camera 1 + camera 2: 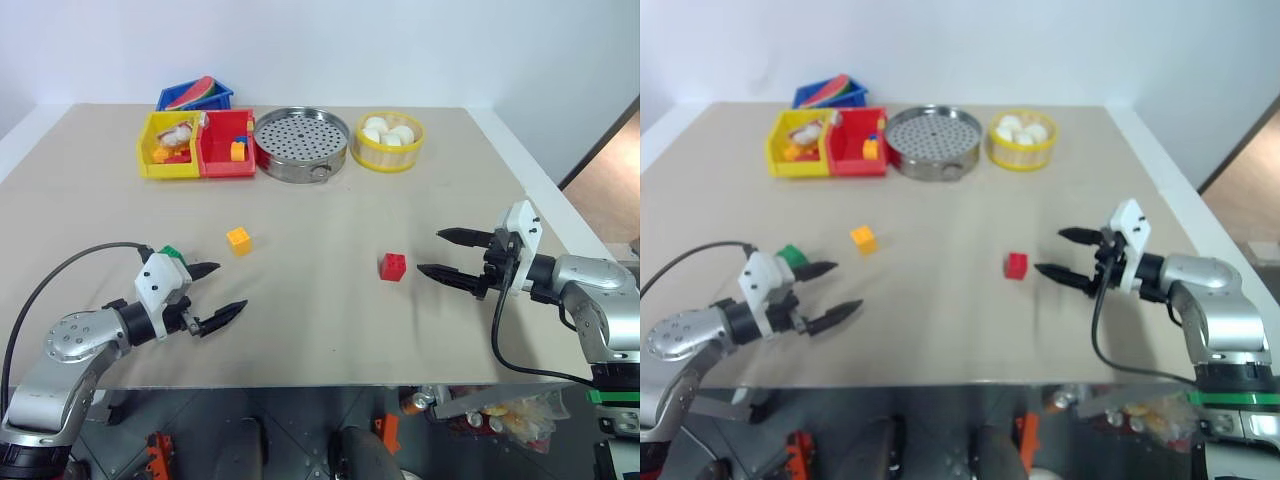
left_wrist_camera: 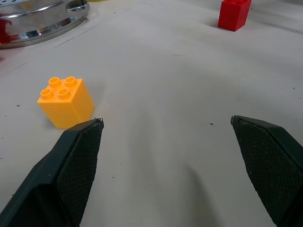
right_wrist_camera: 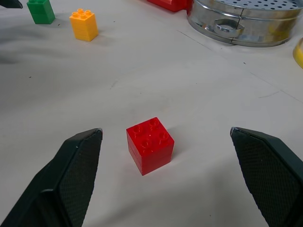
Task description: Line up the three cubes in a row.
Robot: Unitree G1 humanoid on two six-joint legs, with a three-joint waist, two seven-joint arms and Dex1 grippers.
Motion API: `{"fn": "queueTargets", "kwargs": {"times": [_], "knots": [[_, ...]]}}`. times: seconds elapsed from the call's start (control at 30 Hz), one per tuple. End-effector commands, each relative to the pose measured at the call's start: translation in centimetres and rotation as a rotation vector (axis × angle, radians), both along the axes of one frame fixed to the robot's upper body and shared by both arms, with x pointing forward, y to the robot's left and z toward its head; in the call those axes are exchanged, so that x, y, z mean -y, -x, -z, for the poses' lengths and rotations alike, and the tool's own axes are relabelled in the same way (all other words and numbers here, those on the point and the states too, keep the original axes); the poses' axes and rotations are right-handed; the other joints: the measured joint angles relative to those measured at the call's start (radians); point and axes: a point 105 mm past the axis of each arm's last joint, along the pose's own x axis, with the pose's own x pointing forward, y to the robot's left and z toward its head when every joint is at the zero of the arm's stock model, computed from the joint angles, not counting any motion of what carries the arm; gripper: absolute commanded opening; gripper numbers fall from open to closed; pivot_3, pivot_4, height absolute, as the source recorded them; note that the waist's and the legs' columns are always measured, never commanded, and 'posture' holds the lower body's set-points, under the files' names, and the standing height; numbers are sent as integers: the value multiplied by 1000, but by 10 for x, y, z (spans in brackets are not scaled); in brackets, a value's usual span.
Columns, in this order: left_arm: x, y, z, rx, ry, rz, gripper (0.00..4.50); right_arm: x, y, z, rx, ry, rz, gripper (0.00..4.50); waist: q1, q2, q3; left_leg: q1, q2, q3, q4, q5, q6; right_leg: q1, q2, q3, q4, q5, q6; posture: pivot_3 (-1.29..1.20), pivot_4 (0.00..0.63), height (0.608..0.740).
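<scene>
The right gripper (image 1: 452,256) has its two black fingers (image 3: 71,177) spread wide apart, and they hold nothing. The red cube (image 3: 149,145) sits on the bench (image 1: 330,330) just past the tips, about in the middle of the gap. The fingers are not touching it.

The left gripper (image 1: 214,292) is spread wide too, with nothing in it. The yellow-orange cube (image 2: 66,101) sits just past one of its fingers (image 2: 71,170), off to that side and not in the gap. The green cube (image 3: 41,11) sits right beside the left gripper, close to its white wrist part, behind the tips and not between them.

The three cubes are not in a row yet. The red one is well apart from the other two.

I think the step now is to grab the red cube. To do it well, the right fingers should slide forward low over the bench until the cube is right between the pads, then squeeze its flat sides. The cube looks turned a bit, so the fingers may push a corner and spin it. Going slow would help, and so would lifting it just a little before carrying it toward the yellow-orange cube
</scene>
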Motion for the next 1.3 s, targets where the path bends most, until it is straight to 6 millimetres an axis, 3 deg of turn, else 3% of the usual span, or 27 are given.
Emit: {"fn": "queueTargets", "kwargs": {"times": [0.03, 0.37, 0.7, 1.2, 1.3], "knots": [[9, 2, -9, 43, 5, 37, 4468, -4, 4, -14, 64, -7, -10, 4500, 0, 0, 0, 0, 0, 0, 0, 0, 0, 0, 0, 0, 0, 0, 0, 0, 150, 740], [12, 8, 3, -73, 103, 31, 4468, -12, 8, -9, 62, -13, -17, 4500, 0, 0, 0, 0, 0, 0, 0, 0, 0, 0, 1, 1, 0, 0, 1, 0, 150, 740], [3, 18, 23, -67, 79, -18, 4468, -8, 9, -4, 50, -1, -13, 4500, 0, 0, 0, 1, 1, 1, 0, 0, 0, 0, 1, 2, 0, 1, 0, 0, 150, 740], [4, 28, 28, -68, 72, -23, 4468, -6, 6, -3, 56, 7, -24, 4500, 0, 0, 0, 2, 2, 2, 0, 0, 0, 0, 1, 2, 0, 1, -1, 0, 150, 740], [11, 36, 26, -51, 39, 47, 4468, -6, 6, -3, 56, 10, -26, 4500, 0, 0, 0, 2, 2, 2, 0, 0, 0, 0, 1, 2, 0, 1, -1, 0, 150, 740]]}}
